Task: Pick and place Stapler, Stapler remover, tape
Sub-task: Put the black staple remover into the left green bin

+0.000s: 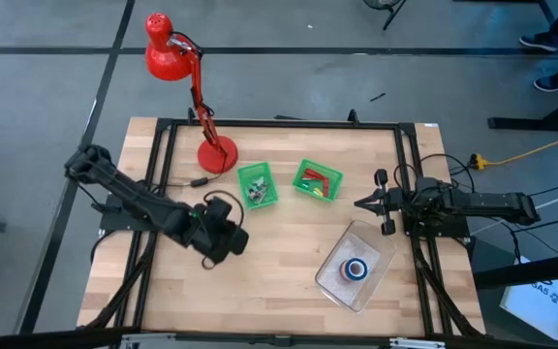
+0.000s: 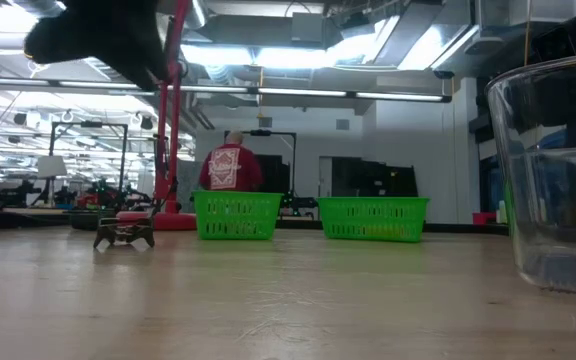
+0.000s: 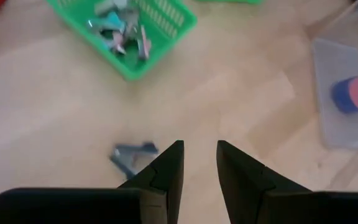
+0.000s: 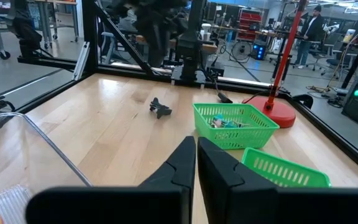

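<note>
The staple remover (image 3: 133, 155) lies loose on the bare tabletop (image 1: 289, 252), on the lamp side of the left green basket (image 1: 257, 184) and a little apart from it; in the left wrist view it sits just beside one finger tip, not between the two. The left claw (image 3: 199, 155) hovers above it, fingers parted by a narrow gap and grasping nothing.

To do this step well, I judge the claw should shift sideways until the remover is centred under the gap, part wider if the piece is broader than the gap, then come straight down — a grab from here would likely nudge it away.

The tape rolls (image 1: 356, 269) are stacked in the clear tub (image 1: 349, 291), well across the tabletop from the left basket, on the right arm's side. That basket holds several small metal pieces; the right green basket (image 1: 318, 180) beside it holds red ones. The red lamp (image 1: 217, 155) stands just beyond the left basket — its base is close enough to mind on the lift.

The right claw (image 4: 196, 152) waits near the tub, clenched and empty.
</note>
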